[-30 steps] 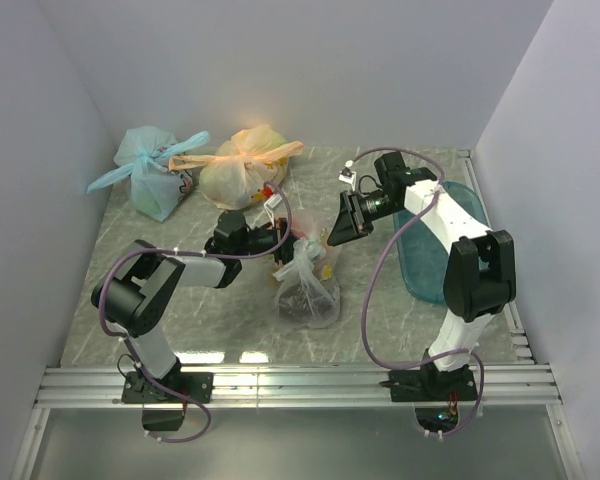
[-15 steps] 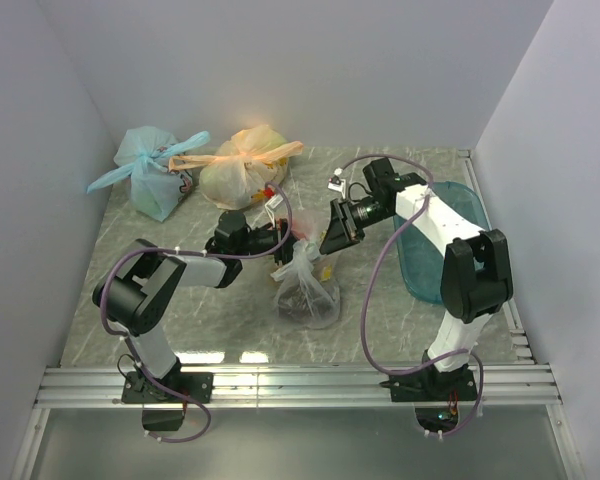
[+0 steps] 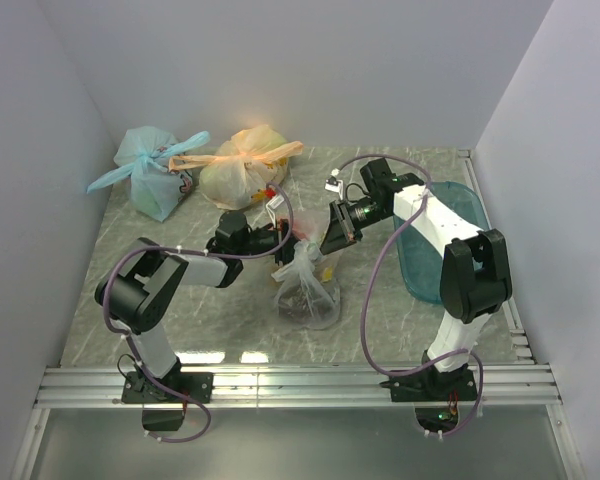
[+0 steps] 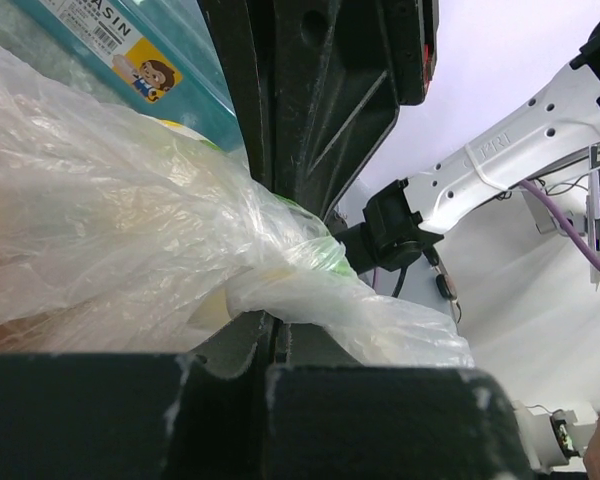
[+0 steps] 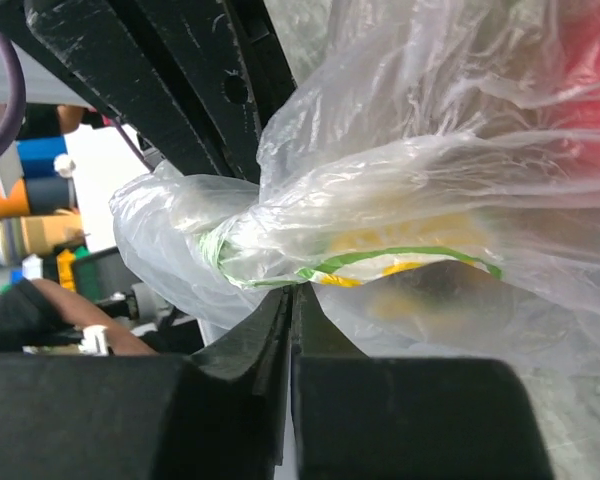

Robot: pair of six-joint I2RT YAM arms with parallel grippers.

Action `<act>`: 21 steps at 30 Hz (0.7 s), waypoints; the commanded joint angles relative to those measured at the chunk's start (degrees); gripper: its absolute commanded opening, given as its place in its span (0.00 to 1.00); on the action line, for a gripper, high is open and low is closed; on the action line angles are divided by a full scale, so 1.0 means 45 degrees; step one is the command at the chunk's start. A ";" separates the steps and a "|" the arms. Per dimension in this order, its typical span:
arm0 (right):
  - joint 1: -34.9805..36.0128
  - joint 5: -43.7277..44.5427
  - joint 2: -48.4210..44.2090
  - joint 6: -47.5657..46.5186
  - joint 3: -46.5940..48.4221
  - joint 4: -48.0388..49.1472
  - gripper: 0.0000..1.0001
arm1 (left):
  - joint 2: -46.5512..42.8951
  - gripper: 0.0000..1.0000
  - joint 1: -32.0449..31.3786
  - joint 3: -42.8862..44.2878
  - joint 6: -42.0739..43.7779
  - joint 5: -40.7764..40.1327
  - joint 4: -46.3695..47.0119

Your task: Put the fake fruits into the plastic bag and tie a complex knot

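Note:
The clear plastic bag point(image 3: 306, 290) stands mid-table with dark and yellow fake fruits dimly showing through it. Its gathered top point(image 3: 305, 252) is drawn up between both grippers. My left gripper point(image 3: 283, 241) is shut on the bag's plastic from the left; in the left wrist view the crinkled film point(image 4: 310, 290) runs into the closed jaws. My right gripper point(image 3: 330, 240) is shut on the plastic from the right; in the right wrist view the bunched film with a green and yellow print point(image 5: 380, 265) is pinched at the closed jaws. A finished knot cannot be made out.
A tied light blue bag point(image 3: 152, 180) and a tied orange-yellow bag point(image 3: 242, 165) sit at the back left. A blue-green tray point(image 3: 430, 250) lies at the right under the right arm. Walls close the back and both sides.
My right gripper has moved slightly left at the bag's top, closed, and now holds the plastic. The left gripper has stayed put.

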 commanded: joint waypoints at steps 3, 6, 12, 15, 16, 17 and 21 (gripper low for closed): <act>0.0045 -0.0560 0.0058 -0.0870 0.0687 -0.0577 0.00 | -0.0638 0.06 0.0126 0.0369 0.0784 0.0150 -0.0109; -0.0169 -0.0327 0.0020 -0.1574 0.1097 -0.1145 0.00 | -0.1710 0.25 0.0886 0.0349 0.1993 0.0247 -0.2468; -0.0190 0.0455 -0.0507 -0.1556 0.1216 -0.0599 0.00 | -0.4542 0.41 0.2683 0.1673 0.8783 0.0949 -1.2032; -0.0170 0.0611 -0.0449 -0.1575 0.1313 -0.0618 0.00 | -0.5423 0.50 0.3212 0.2688 1.3922 0.1244 -1.8149; -0.0209 0.0612 -0.0430 -0.1575 0.1333 -0.0599 0.00 | -0.5601 0.53 0.3213 0.2906 1.5110 0.1186 -1.9338; -0.0190 0.0631 -0.0429 -0.1555 0.1353 -0.0579 0.00 | -0.5757 0.55 0.3213 0.3082 1.6688 0.0992 -2.0201; -0.0170 0.0632 -0.0508 -0.1361 0.1353 -0.0345 0.00 | -0.6168 0.64 0.3135 0.3590 1.7505 0.0252 -2.1929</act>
